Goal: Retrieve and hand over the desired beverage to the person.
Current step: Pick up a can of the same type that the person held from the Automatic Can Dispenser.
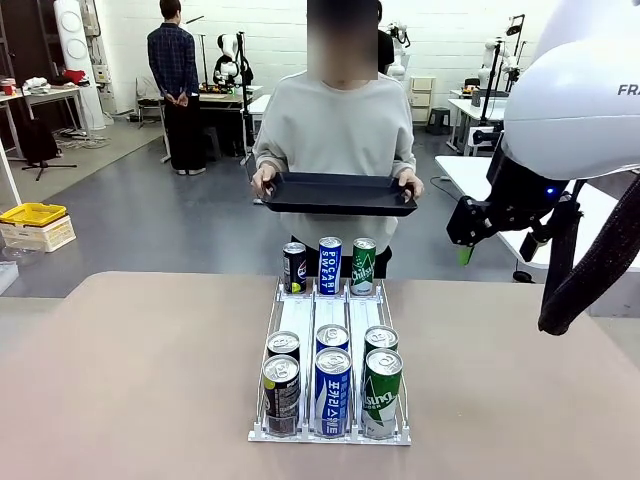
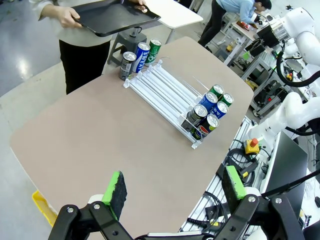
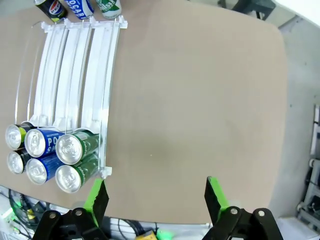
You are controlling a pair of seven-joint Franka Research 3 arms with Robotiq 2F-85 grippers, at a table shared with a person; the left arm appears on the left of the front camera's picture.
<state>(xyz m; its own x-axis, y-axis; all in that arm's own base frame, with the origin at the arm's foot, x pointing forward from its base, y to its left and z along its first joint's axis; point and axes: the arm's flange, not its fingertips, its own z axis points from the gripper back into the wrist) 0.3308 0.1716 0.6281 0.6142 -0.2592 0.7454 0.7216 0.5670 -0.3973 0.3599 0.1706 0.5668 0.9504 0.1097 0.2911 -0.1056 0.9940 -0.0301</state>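
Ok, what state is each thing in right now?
left gripper: open, empty
right gripper: open, empty
tray: empty, held level by person
far cans: three, upright
near cans: six, upright, in two rows
rack: mid lanes bare

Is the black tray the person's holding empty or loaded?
Empty, as far as visible: the left wrist view looks down into the tray, and its dark surface is bare.

Grey floor point(image 1: 150, 220), white wall point(image 1: 285, 35), perhaps workbenches point(image 1: 48, 96)
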